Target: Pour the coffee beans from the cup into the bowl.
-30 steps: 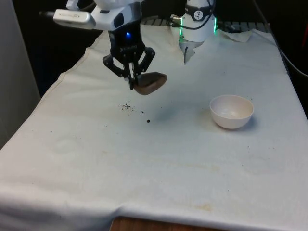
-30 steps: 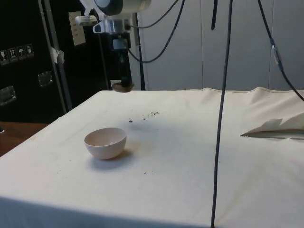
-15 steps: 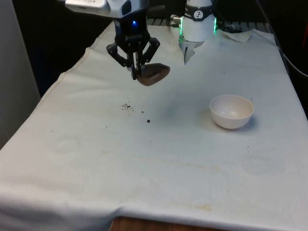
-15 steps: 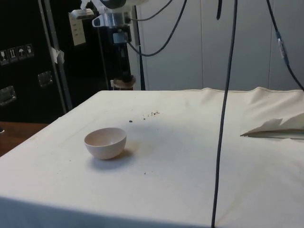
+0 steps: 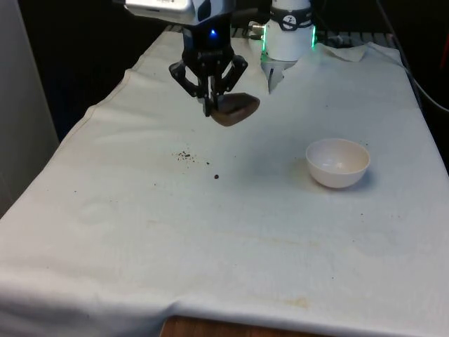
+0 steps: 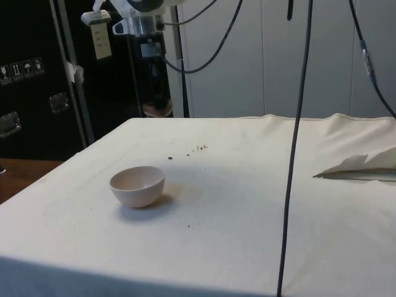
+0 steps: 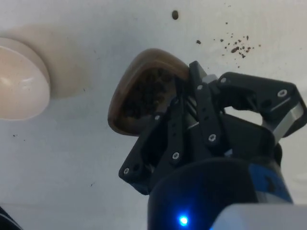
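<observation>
Gripper: your gripper (image 5: 210, 105) pinches the rim of the cup (image 5: 234, 109), held in the air above the worktop's far part, towards the front view's left.
Cup: brown, beans (image 7: 144, 93) inside.
Bowl: the bowl (image 5: 337, 162) sits well apart, towards the front view's right, with open cloth between.
Worktop: the worktop (image 5: 231, 239) is under white cloth; spilled beans (image 5: 186, 155) lie scattered nearer than the cup.
Room: dark cabinets behind in the side view.

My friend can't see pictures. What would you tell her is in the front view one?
A robot's black gripper holds a brown cup by its rim in the air above a table with a white cloth. A white bowl sits on the cloth toward the front view's right, apart from the cup. A few spilled coffee beans lie on the cloth below the gripper.
</observation>
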Controlling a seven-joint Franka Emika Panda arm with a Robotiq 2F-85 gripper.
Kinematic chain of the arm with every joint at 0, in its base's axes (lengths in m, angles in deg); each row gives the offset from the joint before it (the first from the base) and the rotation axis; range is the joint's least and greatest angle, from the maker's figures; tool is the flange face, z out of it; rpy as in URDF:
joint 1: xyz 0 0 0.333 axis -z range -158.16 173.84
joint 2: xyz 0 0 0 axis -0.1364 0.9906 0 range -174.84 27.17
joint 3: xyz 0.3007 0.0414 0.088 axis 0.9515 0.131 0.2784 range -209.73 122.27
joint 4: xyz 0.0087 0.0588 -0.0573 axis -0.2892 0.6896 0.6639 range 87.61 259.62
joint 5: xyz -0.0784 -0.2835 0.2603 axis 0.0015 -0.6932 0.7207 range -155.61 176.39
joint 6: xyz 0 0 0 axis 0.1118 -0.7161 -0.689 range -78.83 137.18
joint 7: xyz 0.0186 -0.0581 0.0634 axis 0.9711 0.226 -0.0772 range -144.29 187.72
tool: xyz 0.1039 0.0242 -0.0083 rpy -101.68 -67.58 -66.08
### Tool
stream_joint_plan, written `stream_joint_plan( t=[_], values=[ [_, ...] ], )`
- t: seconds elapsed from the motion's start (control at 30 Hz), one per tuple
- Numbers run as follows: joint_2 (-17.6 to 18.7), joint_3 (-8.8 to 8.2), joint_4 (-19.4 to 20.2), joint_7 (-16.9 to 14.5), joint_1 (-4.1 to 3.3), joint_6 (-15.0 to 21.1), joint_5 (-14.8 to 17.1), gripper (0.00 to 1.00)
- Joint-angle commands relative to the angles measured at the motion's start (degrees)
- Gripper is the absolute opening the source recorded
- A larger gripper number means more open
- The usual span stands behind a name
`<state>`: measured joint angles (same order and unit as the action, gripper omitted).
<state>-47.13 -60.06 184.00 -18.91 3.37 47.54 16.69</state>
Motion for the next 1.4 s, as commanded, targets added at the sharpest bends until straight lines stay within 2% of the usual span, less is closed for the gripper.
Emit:
stream_joint_plan(
  t=[0.0,0.27,0.3,0.33,0.37,0.53,0.67,0.7,0.73,0.8,0.97,1.0,1.03,1.27,1.3,1.33,1.37],
  values=[
    [-0.34,-0.11,0.52,1.15,-0.63,0.97,-0.92,0.0],
    [-0.92,1.83,1.2,4.81,-0.69,1.72,-3.61,0.0],
    [-1.03,2.01,1.43,5.16,-0.63,1.83,-3.9,0.0],
    [-0.46,2.35,0.52,4.53,-0.11,0.63,-3.27,0.0],
    [-1.2,2.18,1.6,5.44,-0.63,1.95,-4.18,0.0],
    [-2.41,2.86,3.5,6.88,-0.74,3.04,-5.5,0.0],
    [-3.9,3.78,5.9,8.54,-0.63,4.7,-7.1,0.0],
    [-3.5,4.24,5.39,8.02,-0.11,3.67,-6.59,0.0],
    [-4.18,3.95,6.36,8.82,-0.57,4.98,-7.39,0.0],
    [-4.76,4.24,7.33,9.51,-0.63,5.67,-7.96,0.0],
    [-6.36,5.1,9.85,11.52,-0.63,7.33,-9.68,0.0],
    [-5.67,5.44,8.82,10.6,-0.11,6.13,-8.82,0.0],
    [-6.65,5.27,10.31,11.92,-0.63,7.62,-10.03,0.0],
    [-8.48,6.42,13.29,14.9,-0.52,9.57,-12.03,0.0],
    [-8.19,6.7,12.89,14.04,-0.11,8.77,-11.34,0.0],
    [-8.54,6.53,13.46,15.24,-0.46,9.68,-12.09,0.0],
    [-8.59,6.65,13.52,15.53,-0.46,9.8,-12.09,0.0]
  ],
)
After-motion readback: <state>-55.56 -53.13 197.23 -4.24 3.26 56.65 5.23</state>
